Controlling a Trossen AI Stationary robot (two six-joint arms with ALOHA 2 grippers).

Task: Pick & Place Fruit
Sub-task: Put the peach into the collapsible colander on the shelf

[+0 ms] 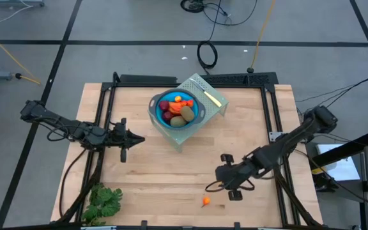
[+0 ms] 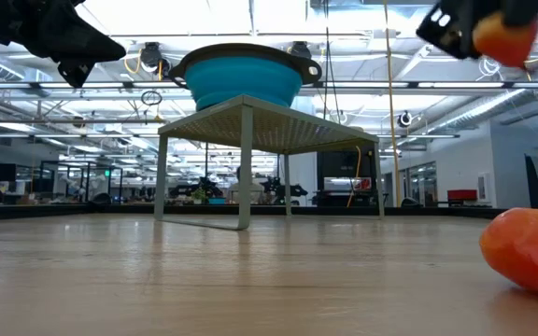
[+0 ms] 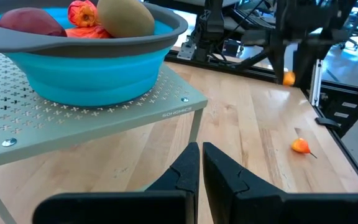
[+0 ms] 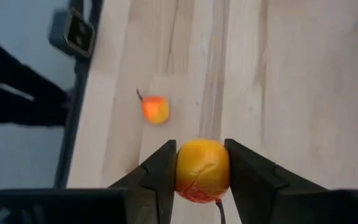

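Your right gripper (image 4: 202,171) clamped on small orange fruit (image 4: 202,169), held above table (image 1: 171,172), second orange piece (image 1: 206,202) lying just below it, left gripper (image 3: 200,168) fingers together nr rack (image 1: 204,96), bowl (image 1: 195,114) w/ fruit on rack.

Two dark jointed arms w/ black cables, blocky matte-black gripper fingers (image 4: 157,177)

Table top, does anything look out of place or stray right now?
One small orange fruit lies alone on the bare wood near the front edge, apart from the blue bowl holding the rest. The right claw holds another above it. The leafy bunch sits at the front-left corner.
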